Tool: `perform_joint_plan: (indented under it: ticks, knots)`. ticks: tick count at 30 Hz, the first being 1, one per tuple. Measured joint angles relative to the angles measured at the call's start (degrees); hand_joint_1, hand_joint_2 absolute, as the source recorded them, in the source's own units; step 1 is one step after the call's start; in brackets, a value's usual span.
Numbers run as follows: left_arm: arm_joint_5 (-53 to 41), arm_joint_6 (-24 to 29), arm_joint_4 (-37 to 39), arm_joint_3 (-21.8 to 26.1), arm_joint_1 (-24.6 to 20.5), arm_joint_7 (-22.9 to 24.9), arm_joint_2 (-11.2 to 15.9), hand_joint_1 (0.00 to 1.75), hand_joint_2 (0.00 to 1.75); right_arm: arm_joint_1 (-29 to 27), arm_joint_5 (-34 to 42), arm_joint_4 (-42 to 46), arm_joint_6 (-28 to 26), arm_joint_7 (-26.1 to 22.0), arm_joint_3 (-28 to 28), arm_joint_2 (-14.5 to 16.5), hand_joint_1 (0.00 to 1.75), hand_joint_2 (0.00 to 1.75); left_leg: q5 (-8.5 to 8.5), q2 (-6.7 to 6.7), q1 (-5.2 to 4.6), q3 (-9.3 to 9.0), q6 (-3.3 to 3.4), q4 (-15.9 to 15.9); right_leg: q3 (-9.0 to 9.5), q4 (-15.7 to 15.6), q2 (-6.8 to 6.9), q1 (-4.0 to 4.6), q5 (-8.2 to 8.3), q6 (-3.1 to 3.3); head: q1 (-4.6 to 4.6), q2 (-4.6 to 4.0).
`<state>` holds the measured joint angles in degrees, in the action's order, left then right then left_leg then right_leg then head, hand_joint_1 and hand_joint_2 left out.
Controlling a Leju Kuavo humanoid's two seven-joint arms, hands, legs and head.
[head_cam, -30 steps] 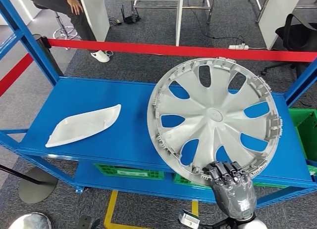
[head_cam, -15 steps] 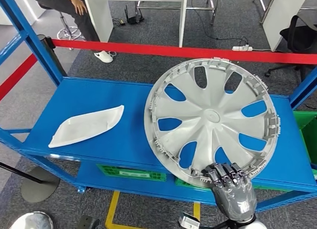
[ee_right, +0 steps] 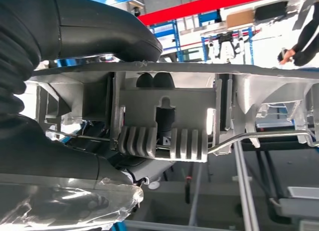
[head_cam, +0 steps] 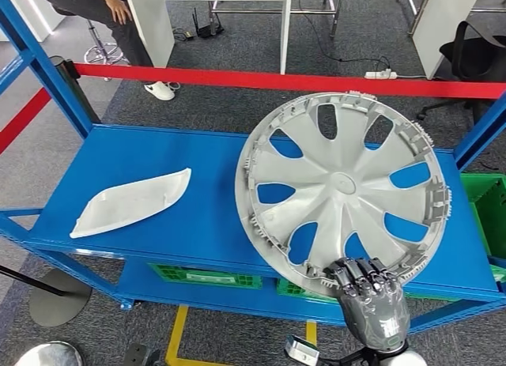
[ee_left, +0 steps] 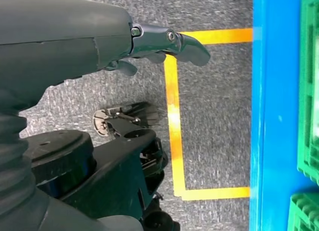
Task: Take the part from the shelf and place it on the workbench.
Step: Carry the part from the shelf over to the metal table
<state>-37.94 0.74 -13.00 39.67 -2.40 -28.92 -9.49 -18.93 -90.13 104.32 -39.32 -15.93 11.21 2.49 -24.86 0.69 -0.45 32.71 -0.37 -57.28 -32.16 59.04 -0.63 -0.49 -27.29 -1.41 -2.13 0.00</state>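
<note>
Glossy dark grey right robot hand [head_cam: 371, 299] with black segmented fingers [head_cam: 358, 274], grey ribbed wrist cover [ee_right: 17, 51], smooth grey left robot hand [ee_left: 112, 36]

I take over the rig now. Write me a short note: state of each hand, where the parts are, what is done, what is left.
Right hand: grips the near rim of the wheel cover, which is tilted up off the blue shelf.
Left hand: holds nothing, fingers together, hanging over the grey floor by the yellow line.
White curved part: lies flat on the shelf, left of the wheel cover, untouched.
Done: wheel cover grasped and partly raised.
Left: carry it away from the shelf and set it on the workbench.
</note>
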Motion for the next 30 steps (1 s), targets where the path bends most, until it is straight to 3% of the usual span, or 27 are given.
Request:
perform_joint_plan:
  ticks: [3, 5, 7, 8, 9, 10, 11, 13, 15, 18, 20, 22, 23, 24, 25, 28, 30]
  knots:
    - [-0.01, 0.0, 0.0, 0.0, 0.04, 0.0, -0.05, 0.0, 1.75, -0.01, -0.01, 0.01, 0.0, 0.0, 0.0, 0.0, 1.75, 1.75, 0.05, 0.01, 0.26, -0.1, 0.72, 0.91, -0.56, 0.83, 0.14, -0.06, -0.82, -1.02, -0.16, 0.0]
    - [0.0, 0.0, 0.0, 0.0, 0.04, 0.0, -0.08, 0.0, 1.75, 0.02, -0.01, 0.01, 0.0, -0.02, 0.03, 0.0, 1.75, 1.75, 0.17, -0.01, 0.41, -0.23, 1.22, 1.14, -2.96, 5.96, 0.24, -0.08, -3.83, -1.42, -0.43, 0.0]
    - [0.0, 0.0, 0.0, 0.0, 0.06, 0.0, -0.08, 0.0, 1.75, -0.01, -0.01, -0.01, 0.0, -0.04, 0.09, 0.0, 1.75, 1.75, 0.11, -0.03, 0.37, -0.24, 1.44, 1.12, -6.46, 13.43, 0.25, -0.1, -6.99, -1.65, -0.56, 0.0]
    - [0.0, 0.0, 0.0, 0.0, 0.08, 0.0, -0.08, 0.0, 1.75, -0.05, -0.01, -0.01, 0.0, -0.04, 0.1, 0.0, 1.75, 1.75, 0.09, -0.03, 0.36, -0.28, 1.47, 1.11, -7.53, 15.49, 0.26, -0.1, -7.21, -1.73, -0.57, 0.0]
    - [0.0, 0.0, 0.0, 0.0, 0.09, 0.0, -0.08, 0.0, 1.75, -0.07, -0.01, -0.02, 0.0, -0.03, 0.1, 0.0, 1.75, 1.75, 0.05, -0.01, 0.37, -0.35, 1.47, 1.1, -7.63, 15.47, 0.26, -0.1, -6.29, -1.77, -0.58, 0.0]
    - [0.0, 0.0, 0.0, 0.0, 0.09, 0.0, -0.09, 0.0, 1.75, -0.08, -0.01, -0.02, 0.0, -0.03, 0.09, 0.0, 1.75, 1.75, -0.01, 0.02, 0.39, -0.48, 1.42, 1.09, -6.61, 13.13, 0.28, -0.13, -4.35, -1.77, -0.58, 0.0]
    - [0.0, 0.0, 0.0, 0.0, 0.09, 0.0, -0.11, 0.0, 1.75, -0.05, -0.01, -0.02, 0.0, -0.02, 0.08, 0.0, 1.75, 1.75, -0.13, 0.06, 0.42, -0.65, 1.29, 1.05, -4.7, 9.03, 0.33, -0.19, -2.11, -1.78, -0.6, 0.0]
    - [0.0, 0.0, 0.0, 0.0, 0.07, 0.0, -0.1, 0.0, 1.75, 0.02, -0.01, -0.04, 0.0, -0.03, 0.08, 0.0, 1.75, 1.75, -0.38, 0.13, 0.25, -0.76, 0.84, 0.92, -0.91, 2.17, 0.34, -0.17, 0.3, -1.6, -0.59, 0.0]
    - [0.0, 0.0, 0.0, 0.0, 0.07, 0.0, -0.05, 0.0, 1.75, 0.05, -0.02, -0.07, 0.0, -0.06, 0.08, 0.0, 1.75, 1.75, -0.43, 0.17, 0.03, -0.72, 0.41, 0.71, 0.24, 0.31, 0.22, -0.09, 0.16, -1.05, -0.5, 0.0]
    - [0.0, 0.0, 0.0, 0.0, 0.07, 0.0, -0.01, 0.0, 1.75, 0.04, -0.02, -0.05, 0.0, -0.03, 0.02, 0.0, 1.75, 1.75, -1.18, 0.11, 0.08, -0.43, -0.27, -0.2, 0.0, 0.13, 0.14, -0.26, 0.15, 0.0, -0.33, 0.0]
    - [0.0, 0.0, 0.0, 0.0, 0.05, 0.0, 0.02, 0.0, 1.75, 0.06, 0.02, -0.04, 0.0, 0.03, -0.01, 0.0, 1.75, 1.75, -4.15, 0.01, 0.22, 1.67, -0.93, -4.86, -0.03, 0.05, 0.21, -0.37, 0.25, 0.59, -0.1, 0.0]
    - [0.0, 0.0, 0.0, 0.0, 0.09, 0.0, 0.0, 0.0, 1.75, 0.04, 0.04, -0.04, 0.0, 0.07, -0.02, 0.0, 1.75, 1.75, -7.75, -0.03, 0.36, 5.42, -1.3, -12.77, -0.15, 0.06, 0.27, -0.34, 0.26, 0.85, 0.04, 0.0]
    - [0.0, 0.0, 0.0, 0.0, 0.12, 0.01, -0.01, 0.0, 1.75, 0.01, 0.04, -0.04, 0.0, 0.07, -0.02, 0.0, 1.75, 1.75, -8.39, -0.03, 0.4, 6.81, -1.34, -15.56, -0.17, 0.07, 0.28, -0.33, 0.26, 0.88, 0.04, 0.0]
    - [0.0, 0.0, 0.0, 0.0, 0.15, 0.01, -0.01, 0.0, 1.75, 0.01, 0.04, -0.05, 0.0, 0.07, -0.02, 0.0, 1.75, 1.75, -7.92, -0.03, 0.42, 7.38, -1.31, -16.53, -0.15, 0.08, 0.26, -0.32, 0.24, 0.89, 0.04, 0.0]
    - [0.0, 0.0, 0.0, 0.0, 0.15, 0.0, -0.02, 0.0, 1.75, 0.0, 0.04, -0.05, 0.0, 0.07, -0.02, 0.0, 1.75, 1.75, -6.36, -0.03, 0.42, 6.9, -1.21, -15.31, -0.07, 0.08, 0.22, -0.32, 0.21, 0.89, 0.04, 0.0]
    - [3.69, -1.02, -1.4, 0.08, 0.13, -3.46, -0.27, 0.0, 1.75, -0.29, 0.01, 0.25, 0.0, 2.31, 0.07, -0.02, 1.75, 1.75, -0.58, 0.0, 0.38, 1.86, -0.66, -4.58, 0.02, 0.09, 0.06, -0.22, -0.01, 0.63, 0.11, 0.0]
    - [8.88, -1.69, -3.49, 0.36, -1.01, -7.77, -0.6, 0.0, 1.75, -1.06, 0.02, 1.27, -0.01, 6.12, 0.47, -0.44, 1.75, 1.75, 0.18, 0.1, 0.29, 0.18, -0.35, -0.51, -0.16, 0.15, 0.2, -0.04, -0.09, 0.12, 0.14, 0.0]
